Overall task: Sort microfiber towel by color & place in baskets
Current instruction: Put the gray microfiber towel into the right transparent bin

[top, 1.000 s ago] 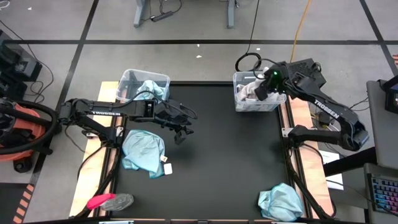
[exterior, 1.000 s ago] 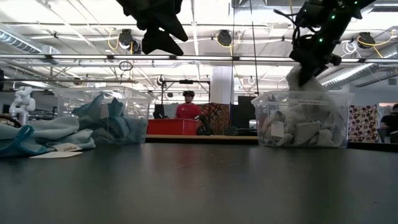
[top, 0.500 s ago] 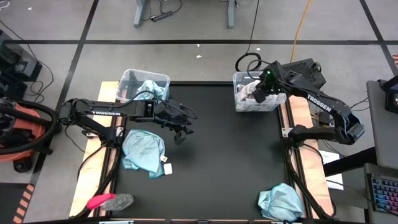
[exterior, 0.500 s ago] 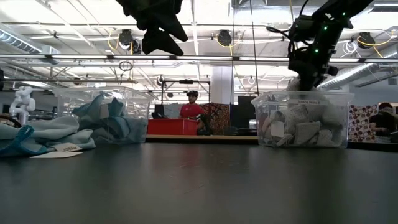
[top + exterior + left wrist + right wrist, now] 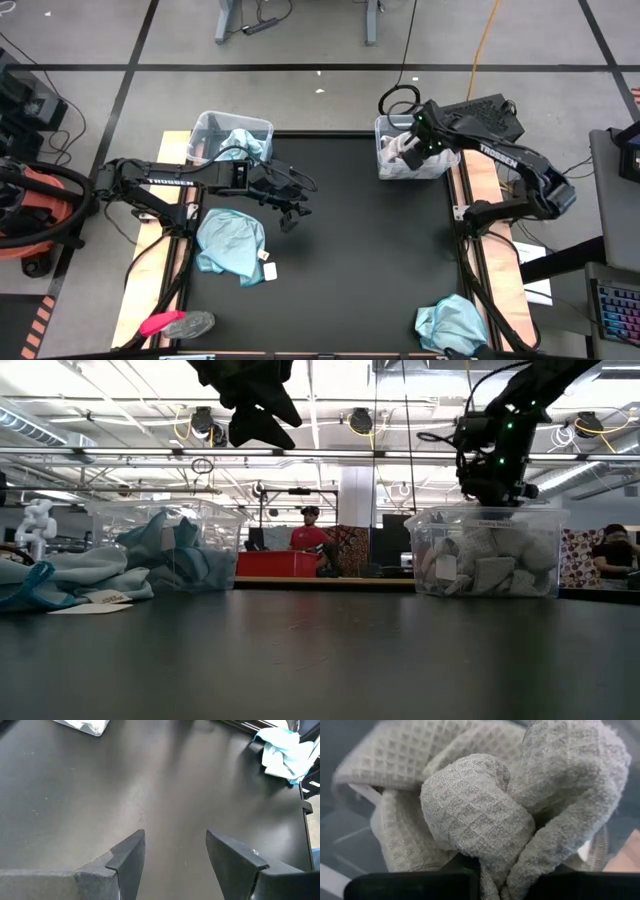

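Right gripper (image 5: 408, 150) is sitting low in the right basket (image 5: 385, 127), fingers clamped on a grey towel (image 5: 485, 815); the waffle-weave cloth is filling its wrist view, bunched right against the fingers, with the clear tub wall showing behind it. In the low view the grey cloth is lying piled inside that basket directly under the gripper, and a small label on the tub's front rim has print too small to read. Right arm is showing white "TROSSEN" lettering on its forearm, as is the left arm. Left gripper (image 5: 291, 212) is hovering over bare black table (image 5: 350, 260), fingers (image 5: 127, 857) standing apart and holding nothing. A blue towel (image 5: 230, 240) is lying flat on the table just beside the left gripper, on the arm's base side, with a small white tag (image 5: 268, 270) at its edge; any writing on the tag is unreadable. The left basket (image 5: 212, 124) is sitting behind the left arm at the table's far corner, holding another blue towel (image 5: 243, 140). A third blue towel (image 5: 452, 322) is lying at the near edge, well apart from both grippers and on the right arm's side. A pink-and-grey object (image 5: 176, 324) is lying at the near left edge. A person in a red top (image 5: 311, 535) is standing in the room beyond the table.
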Action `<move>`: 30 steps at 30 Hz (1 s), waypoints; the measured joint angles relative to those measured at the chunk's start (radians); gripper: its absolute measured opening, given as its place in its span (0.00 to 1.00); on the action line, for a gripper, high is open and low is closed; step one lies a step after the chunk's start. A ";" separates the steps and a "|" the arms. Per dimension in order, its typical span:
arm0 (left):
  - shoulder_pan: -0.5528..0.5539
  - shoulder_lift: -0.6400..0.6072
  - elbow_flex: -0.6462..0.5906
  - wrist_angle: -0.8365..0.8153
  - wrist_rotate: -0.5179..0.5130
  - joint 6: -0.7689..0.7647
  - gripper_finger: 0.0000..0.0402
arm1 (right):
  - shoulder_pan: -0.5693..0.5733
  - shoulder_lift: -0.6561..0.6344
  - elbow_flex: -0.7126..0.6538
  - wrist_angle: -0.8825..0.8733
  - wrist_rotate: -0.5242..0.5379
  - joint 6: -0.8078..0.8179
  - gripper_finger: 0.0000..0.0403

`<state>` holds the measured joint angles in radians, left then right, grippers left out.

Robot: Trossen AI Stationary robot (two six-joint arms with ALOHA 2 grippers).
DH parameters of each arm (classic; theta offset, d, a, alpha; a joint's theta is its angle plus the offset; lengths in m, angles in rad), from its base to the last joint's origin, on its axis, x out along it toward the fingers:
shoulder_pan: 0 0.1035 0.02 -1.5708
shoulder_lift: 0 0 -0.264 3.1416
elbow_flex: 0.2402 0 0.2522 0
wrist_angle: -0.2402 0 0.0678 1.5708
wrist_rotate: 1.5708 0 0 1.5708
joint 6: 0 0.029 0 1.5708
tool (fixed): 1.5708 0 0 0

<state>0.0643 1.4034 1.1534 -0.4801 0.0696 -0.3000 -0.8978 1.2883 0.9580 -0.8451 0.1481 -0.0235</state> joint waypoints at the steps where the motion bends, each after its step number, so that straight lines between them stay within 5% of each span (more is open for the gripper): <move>1: 0.000 0.000 0.000 0.000 0.000 0.000 0.54 | 0.000 0.012 0.000 -0.004 -0.001 -0.002 0.13; 18: 0.000 0.000 0.000 0.000 -0.010 0.000 0.54 | -0.004 0.129 0.001 -0.003 -0.118 0.004 0.25; 30: 0.000 0.000 0.000 0.001 -0.014 -0.002 0.54 | -0.011 0.076 -0.001 0.002 -0.123 0.012 0.26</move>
<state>0.0643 1.4035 1.1534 -0.4793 0.0555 -0.3016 -0.9092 1.3642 0.9569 -0.8436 0.0248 -0.0116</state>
